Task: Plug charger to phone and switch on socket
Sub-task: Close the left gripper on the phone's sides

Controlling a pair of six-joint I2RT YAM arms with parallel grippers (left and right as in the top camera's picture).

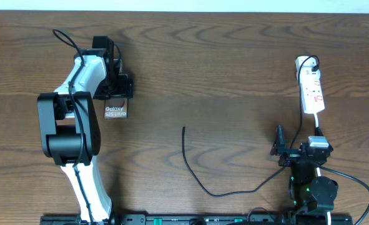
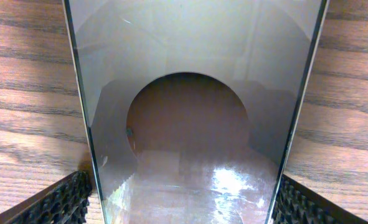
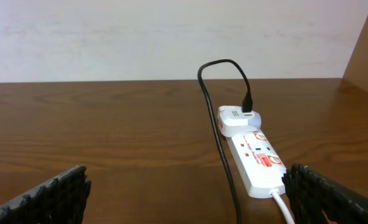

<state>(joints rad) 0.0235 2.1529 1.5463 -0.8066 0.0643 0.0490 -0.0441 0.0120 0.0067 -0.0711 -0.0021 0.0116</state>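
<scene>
Wooden tabletop: the phone (image 2: 190,124) is pinched far left by the left gripper (image 1: 116,99). The right gripper (image 3: 193,199) is held spread, near right, below the socket (image 1: 311,90). The flat-lying charger (image 1: 190,165) tip could be nudged away.

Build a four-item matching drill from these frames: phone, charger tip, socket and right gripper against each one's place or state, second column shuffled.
Things
1. phone
2. charger tip
3. socket
4. right gripper

Places or states
A. white, far right in the overhead view
B. open, nothing between its fingers
C. clamped in the left gripper
D. lying loose in the middle, plugged into nothing

Pairs: 1-C, 2-D, 3-A, 4-B
</scene>
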